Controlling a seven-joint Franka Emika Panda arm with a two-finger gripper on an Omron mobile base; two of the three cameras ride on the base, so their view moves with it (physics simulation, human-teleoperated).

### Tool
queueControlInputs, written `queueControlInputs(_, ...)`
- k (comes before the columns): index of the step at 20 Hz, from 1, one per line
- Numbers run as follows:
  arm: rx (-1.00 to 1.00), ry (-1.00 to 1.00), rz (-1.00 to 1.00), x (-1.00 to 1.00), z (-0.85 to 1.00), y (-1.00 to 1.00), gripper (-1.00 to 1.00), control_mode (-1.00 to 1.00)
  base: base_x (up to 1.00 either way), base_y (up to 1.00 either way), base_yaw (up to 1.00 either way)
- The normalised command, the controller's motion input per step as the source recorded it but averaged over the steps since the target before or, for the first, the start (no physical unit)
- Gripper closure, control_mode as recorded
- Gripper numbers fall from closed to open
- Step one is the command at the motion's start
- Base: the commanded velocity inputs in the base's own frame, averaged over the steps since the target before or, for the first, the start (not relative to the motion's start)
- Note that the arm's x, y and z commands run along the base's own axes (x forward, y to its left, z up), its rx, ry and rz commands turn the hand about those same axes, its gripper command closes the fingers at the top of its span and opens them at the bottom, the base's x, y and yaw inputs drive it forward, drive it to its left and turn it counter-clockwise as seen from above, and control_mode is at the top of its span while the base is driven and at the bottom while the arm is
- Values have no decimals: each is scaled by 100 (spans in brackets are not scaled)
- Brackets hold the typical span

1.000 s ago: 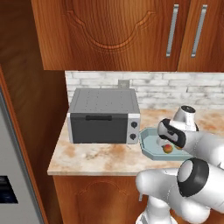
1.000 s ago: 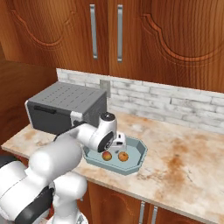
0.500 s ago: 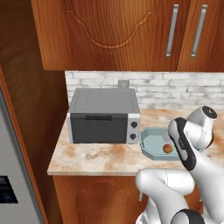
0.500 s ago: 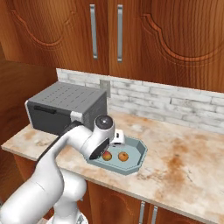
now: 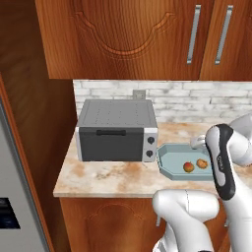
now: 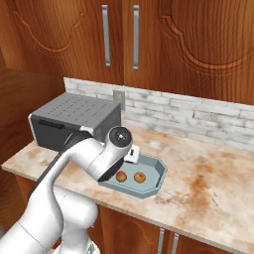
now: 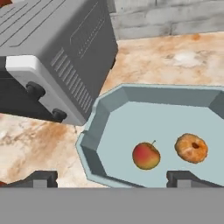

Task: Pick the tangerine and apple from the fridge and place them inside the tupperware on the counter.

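Red apple [image 7: 145, 155] – yellowish patch – beside orange tangerine [image 7: 191, 148] in tupperware [image 7: 131, 100].

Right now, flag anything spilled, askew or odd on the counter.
Nothing stands out. The apple and tangerine sit apart inside the tupperware, which lies flat on the counter beside the toaster oven.

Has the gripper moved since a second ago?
Yes. The gripper, open, has risen and pulled back from the tupperware, away from the toaster oven.
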Motion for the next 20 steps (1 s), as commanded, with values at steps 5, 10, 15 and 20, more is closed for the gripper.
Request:
queueControlInputs(5, 7, 0, -20, -33, 61, 9, -100, -100, 0, 0, 0)
queueControlInputs(10, 0, 0, -24, -38, 59, 16, -100, -100, 0, 0, 0)
queueControlInputs(15, 0, 0, -17, -34, 42, 25, -100, -100, 0, 0, 0)
queueControlInputs(20, 0, 6, -5, -33, 31, 36, -100, -100, 0, 0, 0)
